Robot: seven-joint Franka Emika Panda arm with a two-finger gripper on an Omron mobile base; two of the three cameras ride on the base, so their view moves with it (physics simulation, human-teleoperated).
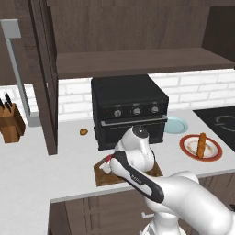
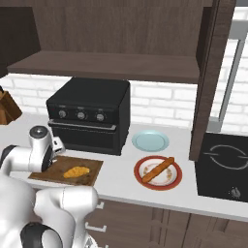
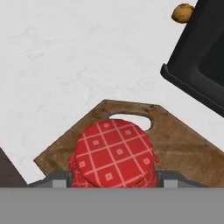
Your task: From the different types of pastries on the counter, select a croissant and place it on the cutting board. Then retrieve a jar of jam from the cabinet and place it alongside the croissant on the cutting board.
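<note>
Counter (image 1: 36, 160) – croissant (image 2: 76, 171) on cutting board (image 3: 183, 148) (right view); claw (image 3: 114, 179) clamps jar of jam (image 3: 113, 155).

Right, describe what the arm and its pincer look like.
The arm is glossy white, built of rounded, bulging segments, with a black band bearing small pale lettering and a grey cap on the round wrist joint. The pincer looks white. In the hand view only grey corners of it flank the jar's red checked lid.
</note>
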